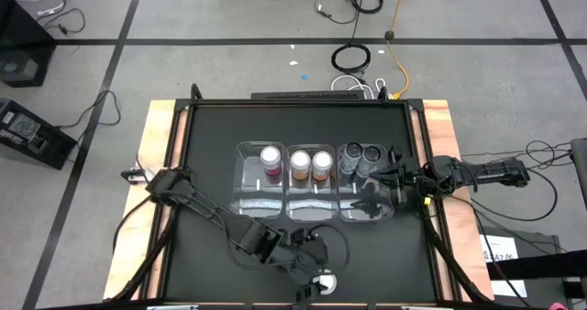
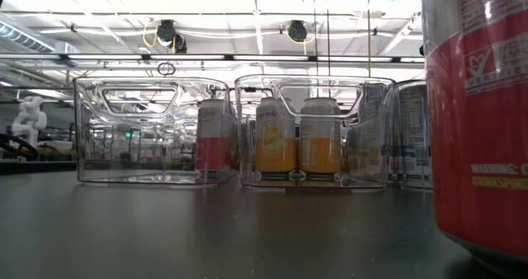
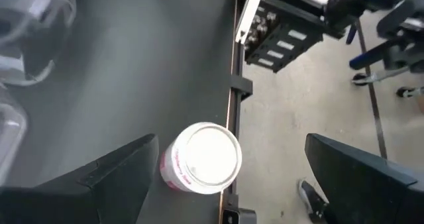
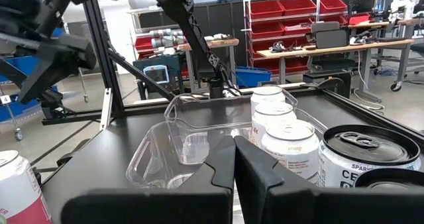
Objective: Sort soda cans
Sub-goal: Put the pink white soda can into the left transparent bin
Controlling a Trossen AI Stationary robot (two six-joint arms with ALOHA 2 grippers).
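Your left gripper [image 1: 316, 275] is down at the 6 o'clock edge of the black worktop [image 1: 211, 145], and its fingers [image 3: 112, 177] are spread wide apart, holding nothing. One pink can [image 3: 201, 159] stands upright between those fingers, right by the worktop's edge, and it looks like neither finger is touching it. The same can shows very big and close at the 3 o'clock side of the low view [image 2: 478, 122]. Three clear bins sit in a row in the middle of the worktop. The left bin [image 1: 252, 195] has the other pink can [image 1: 271, 160] in its far end, toward 12 o'clock. The middle bin [image 1: 312, 200] has two orange cans [image 1: 311, 164] side by side, also at the far end. The right bin [image 1: 371, 209] has two dark cans [image 1: 360, 158] next to each other at its far end. Your right gripper [image 1: 396, 183] is at the 3 o'clock side, over the right bin just near the dark cans. Its fingers [image 4: 222, 174] are pressed together with nothing between them.
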